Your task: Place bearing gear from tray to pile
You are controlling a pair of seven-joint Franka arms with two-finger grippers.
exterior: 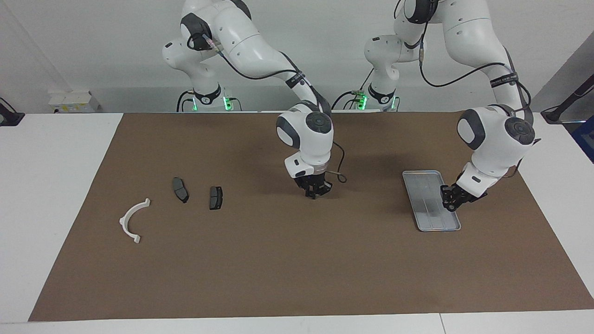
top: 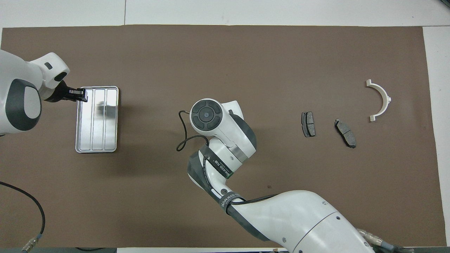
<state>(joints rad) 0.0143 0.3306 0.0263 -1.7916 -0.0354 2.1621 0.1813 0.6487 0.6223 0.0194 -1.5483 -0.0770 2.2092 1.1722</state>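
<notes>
Grey tray sits under left gripper, fingers unreadable; right gripper fingers don't meet, well apart from pile.

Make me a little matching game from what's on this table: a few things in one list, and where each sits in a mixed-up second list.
Things:
1. tray
2. white arc
3. left claw
4. right claw

Places:
A. low over mid-mat
B. on the mat at the left arm's end
C. outermost at the right arm's end
D. at the tray's outer rim

Pairs: 1-B, 2-C, 3-D, 4-A
</notes>
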